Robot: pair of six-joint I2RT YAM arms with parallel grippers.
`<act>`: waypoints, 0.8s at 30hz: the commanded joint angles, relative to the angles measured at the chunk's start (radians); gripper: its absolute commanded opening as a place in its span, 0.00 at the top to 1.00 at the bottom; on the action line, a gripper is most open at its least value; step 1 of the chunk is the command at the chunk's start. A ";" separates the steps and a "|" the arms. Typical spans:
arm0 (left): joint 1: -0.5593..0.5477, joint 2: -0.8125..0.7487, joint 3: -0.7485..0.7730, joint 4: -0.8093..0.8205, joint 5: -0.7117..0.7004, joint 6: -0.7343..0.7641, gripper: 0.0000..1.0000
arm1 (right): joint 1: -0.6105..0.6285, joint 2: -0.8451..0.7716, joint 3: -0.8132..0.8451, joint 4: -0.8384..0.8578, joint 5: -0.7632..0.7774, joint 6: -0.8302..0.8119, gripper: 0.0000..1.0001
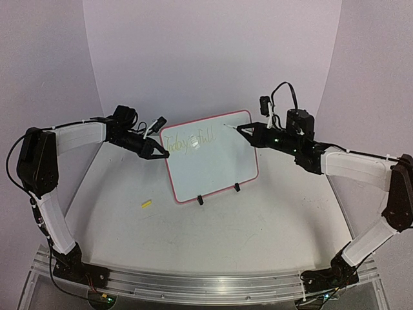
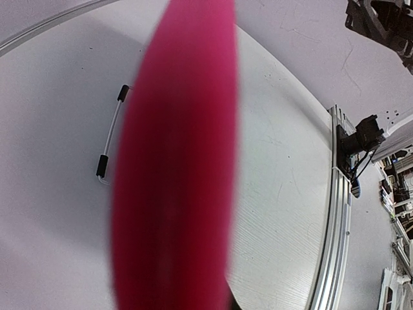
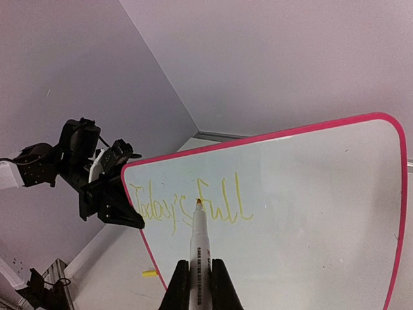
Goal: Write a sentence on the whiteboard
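The whiteboard (image 1: 213, 169) with its red frame stands tilted back on two black feet at the table's middle. The sentence (image 1: 188, 141) is yellow-green cursive along the top, reading about "Today's Full" (image 3: 187, 203). My left gripper (image 1: 159, 154) is shut on the board's left edge; in the left wrist view the blurred red frame (image 2: 174, 161) fills the middle and the fingers are hidden. My right gripper (image 3: 199, 265) is shut on a white marker (image 3: 197, 232). Its tip points at the board near the writing's end (image 1: 226, 124); I cannot tell if it touches.
A small yellow cap (image 1: 146, 204) lies on the table left of the board's foot and shows in the right wrist view (image 3: 149, 273). A white wire piece with black ends (image 2: 110, 139) shows left of the frame. The aluminium rail (image 1: 206, 284) runs along the near edge.
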 commanded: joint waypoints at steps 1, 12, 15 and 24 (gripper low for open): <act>-0.023 0.014 0.019 -0.046 -0.034 0.035 1.00 | -0.060 -0.022 -0.020 -0.003 -0.177 0.001 1.00; -0.032 0.012 0.018 -0.052 -0.049 0.042 1.00 | -0.169 0.110 0.012 0.096 -0.370 0.070 1.00; -0.032 0.019 0.019 -0.054 -0.054 0.044 1.00 | -0.177 0.153 0.037 0.121 -0.376 0.089 1.00; -0.032 0.026 0.021 -0.054 -0.051 0.045 1.00 | -0.178 0.236 0.095 0.165 -0.353 0.117 1.00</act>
